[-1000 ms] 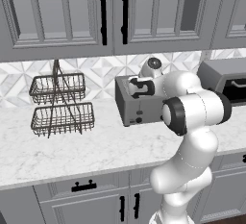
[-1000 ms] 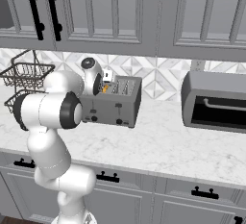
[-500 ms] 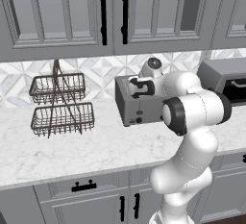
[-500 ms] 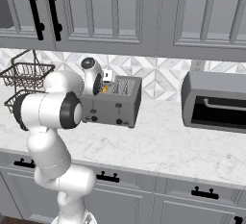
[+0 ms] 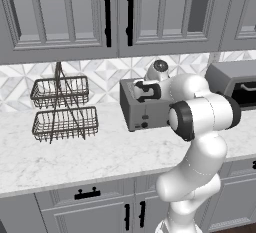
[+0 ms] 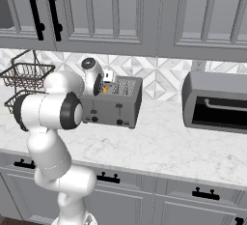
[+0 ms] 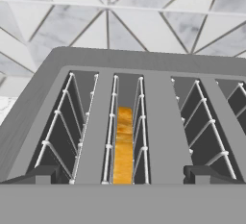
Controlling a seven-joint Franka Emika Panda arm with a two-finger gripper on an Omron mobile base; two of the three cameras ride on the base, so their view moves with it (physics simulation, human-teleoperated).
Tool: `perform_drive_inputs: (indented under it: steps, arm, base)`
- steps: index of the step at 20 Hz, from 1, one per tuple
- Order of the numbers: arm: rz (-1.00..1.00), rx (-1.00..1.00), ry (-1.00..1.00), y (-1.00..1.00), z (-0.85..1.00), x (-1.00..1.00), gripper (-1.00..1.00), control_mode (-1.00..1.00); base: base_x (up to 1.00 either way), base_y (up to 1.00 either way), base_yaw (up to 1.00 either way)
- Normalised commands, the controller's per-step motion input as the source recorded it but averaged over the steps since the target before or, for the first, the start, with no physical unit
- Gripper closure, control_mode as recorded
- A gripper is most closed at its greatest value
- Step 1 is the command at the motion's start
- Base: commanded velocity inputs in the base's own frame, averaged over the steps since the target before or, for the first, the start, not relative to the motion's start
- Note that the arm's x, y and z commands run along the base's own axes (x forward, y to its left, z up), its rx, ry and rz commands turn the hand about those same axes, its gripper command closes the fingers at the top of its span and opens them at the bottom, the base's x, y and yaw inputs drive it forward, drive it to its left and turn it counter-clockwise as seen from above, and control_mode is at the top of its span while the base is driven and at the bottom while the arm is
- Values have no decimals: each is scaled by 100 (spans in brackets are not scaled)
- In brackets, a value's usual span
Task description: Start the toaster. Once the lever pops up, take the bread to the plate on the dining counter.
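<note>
My claw point(image 7: 123, 174) hangs spread over the toaster point(image 7: 144, 74); I'd straddle the bread point(image 7: 124, 146) squarely (crust barely showing) before pinching.

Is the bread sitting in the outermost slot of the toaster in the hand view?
No, the bread sits in the second slot from the left of the toaster, with an empty slot on each side of it.

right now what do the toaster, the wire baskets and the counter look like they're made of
Toaster: grey brushed-looking metal, going by its flat matte sheen; thin pale wire guides line the slots.
Wire baskets: dark thin metal wire, an open mesh you can see through.
Counter: white marble or a look-alike, with faint grey veining and a smooth top.
</note>
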Motion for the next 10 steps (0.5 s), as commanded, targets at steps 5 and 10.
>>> perform_drive_inputs:
  steps: [5,10]
  arm:
    - [0,0,0,0,0,0,-100,-100]
    - [0,0,0,0,0,0,-100,-100]
  base:
    - [0,0,0]
    - [0,0,0]
